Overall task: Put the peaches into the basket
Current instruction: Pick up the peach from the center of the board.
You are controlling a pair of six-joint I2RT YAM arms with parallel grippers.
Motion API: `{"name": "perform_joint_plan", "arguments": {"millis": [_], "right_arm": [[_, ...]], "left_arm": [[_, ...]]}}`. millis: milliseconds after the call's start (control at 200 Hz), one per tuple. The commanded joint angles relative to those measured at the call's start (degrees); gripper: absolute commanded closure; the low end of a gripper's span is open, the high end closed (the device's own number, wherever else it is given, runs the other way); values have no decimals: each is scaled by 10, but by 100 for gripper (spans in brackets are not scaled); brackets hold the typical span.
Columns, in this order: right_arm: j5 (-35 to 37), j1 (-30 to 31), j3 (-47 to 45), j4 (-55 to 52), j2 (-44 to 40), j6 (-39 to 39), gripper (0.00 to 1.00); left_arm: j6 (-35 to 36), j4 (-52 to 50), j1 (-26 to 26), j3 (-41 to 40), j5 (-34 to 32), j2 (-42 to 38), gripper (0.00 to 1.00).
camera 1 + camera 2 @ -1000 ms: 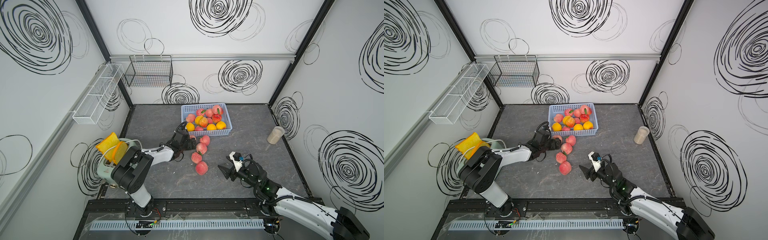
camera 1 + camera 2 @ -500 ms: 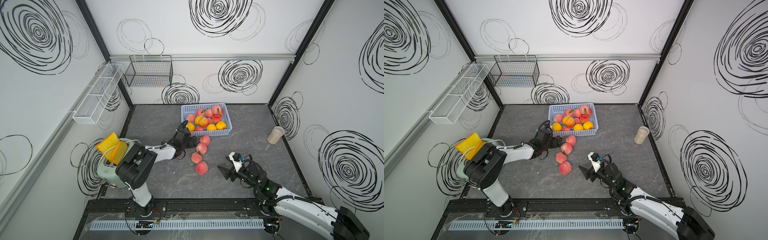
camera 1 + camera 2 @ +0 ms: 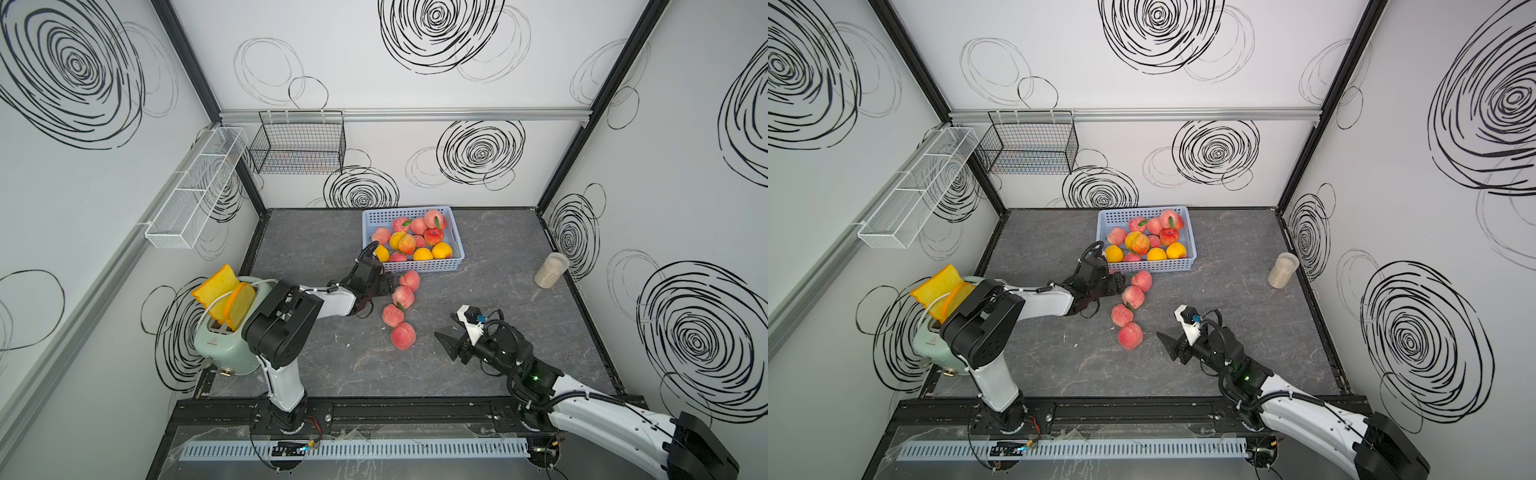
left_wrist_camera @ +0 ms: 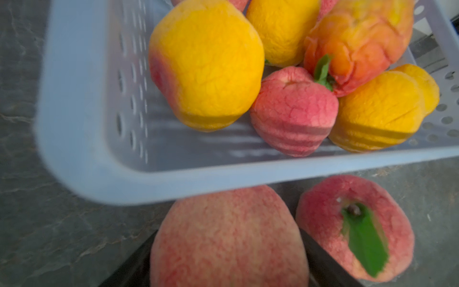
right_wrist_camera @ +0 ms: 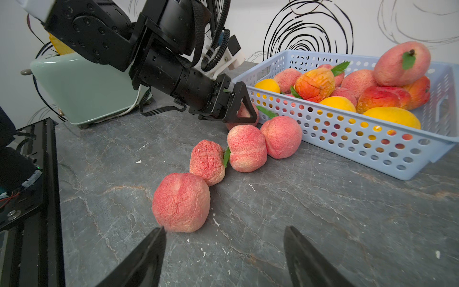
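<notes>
Grey marbled worktop, white swirl-patterned walls. Left tool: jaws straddle pink peach just outside blue basket front wall; pinching or not, cannot tell. Four loose peaches in row leading away from basket front. Heaped peaches, pink and yellow, inside basket. Right tool: spread, empty, well apart from basket, past row's far end.
</notes>
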Motion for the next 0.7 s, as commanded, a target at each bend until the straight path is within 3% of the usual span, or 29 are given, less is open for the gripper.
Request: {"name": "perform_joint_plan", "arguments": {"millis": [0,695], "right_arm": [[6,7,19,14,1,-12,23],[12,21,19,18,-2,-21,23]], "left_arm": [[-12,37,-3,-2,-12,5,24],[-9,-3,-27,-59,-9,-122,25]]}}
